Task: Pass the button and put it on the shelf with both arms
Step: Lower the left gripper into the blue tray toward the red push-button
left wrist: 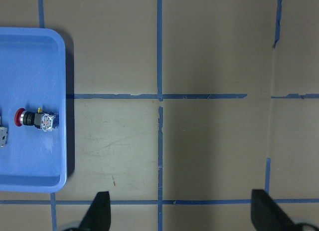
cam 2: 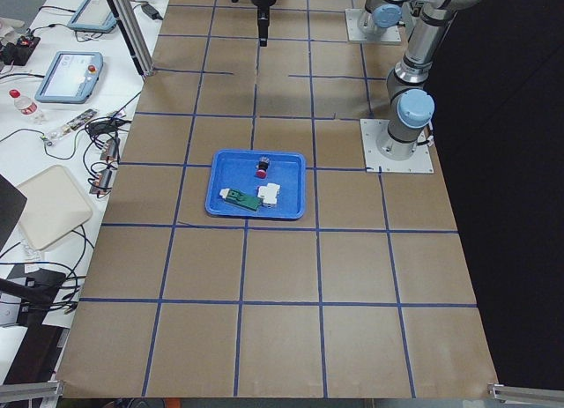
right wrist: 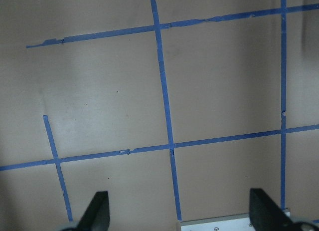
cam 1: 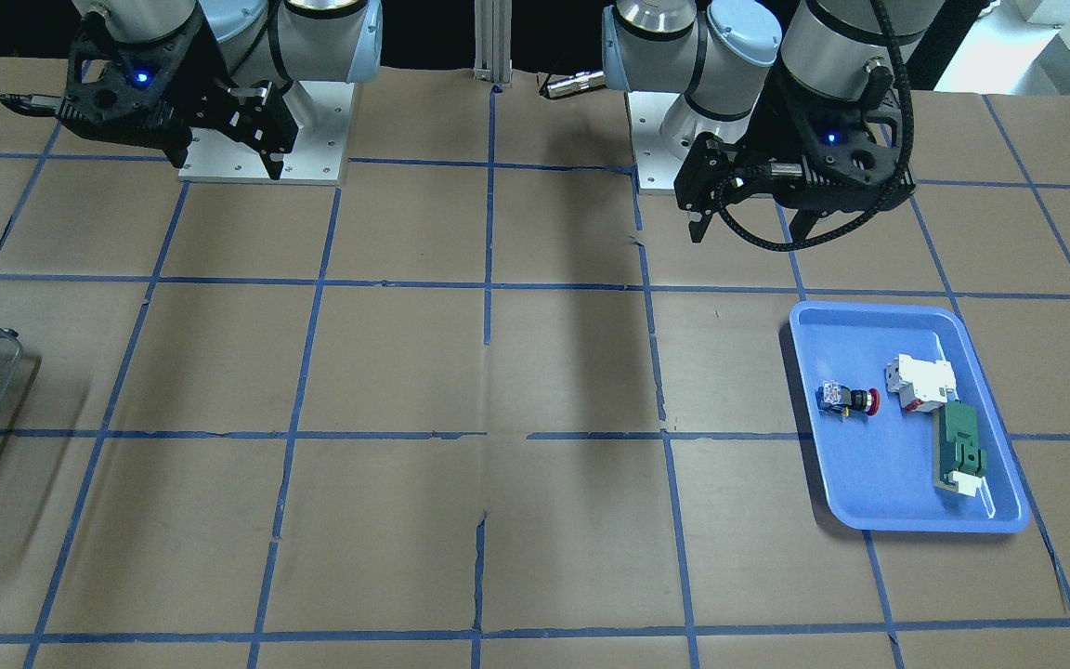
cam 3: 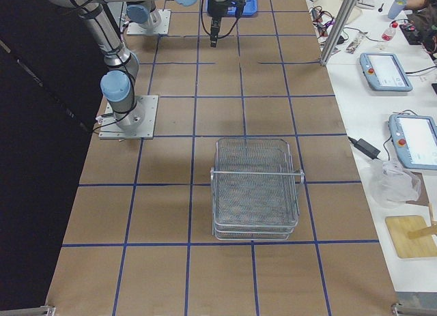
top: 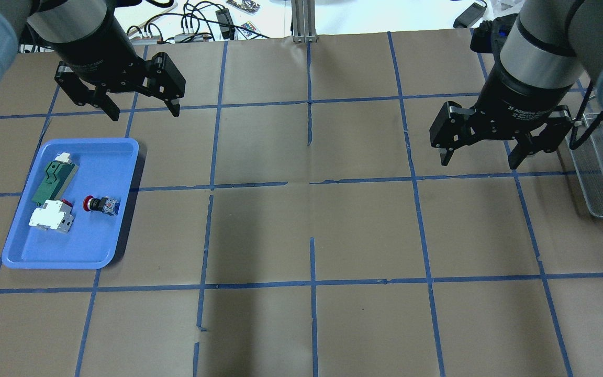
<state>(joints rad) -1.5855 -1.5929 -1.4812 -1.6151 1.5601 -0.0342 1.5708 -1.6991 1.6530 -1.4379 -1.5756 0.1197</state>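
Blue and glossy, the shallow tray (top: 97, 241) sits at the left of the brown paper-covered desk (top: 364, 230) in the overhead view. The button (top: 100, 204) lies on its side in it, red domed cap pointing left and clear-and-blue block to the right, just apart from a white boxy part (top: 50, 217) and a green block (top: 54, 180). The left gripper (top: 144, 113) hangs near the tray, opened wide and empty, probably poised for the pick. The right gripper (top: 478, 159), equally wide and empty, hovers near the wire shelf (top: 602, 173) at the right edge, likely placed to receive the hand-over. From the front, the button rests on bare tray floor, so a grip round its black collar looks easy. The right-side view shows the shelf as stepped grey mesh tiers with rounded corners. The left wrist camera finds the button far to its left, outside the parted black fingertips (left wrist: 101, 211); the right wrist camera sees only taped paper.
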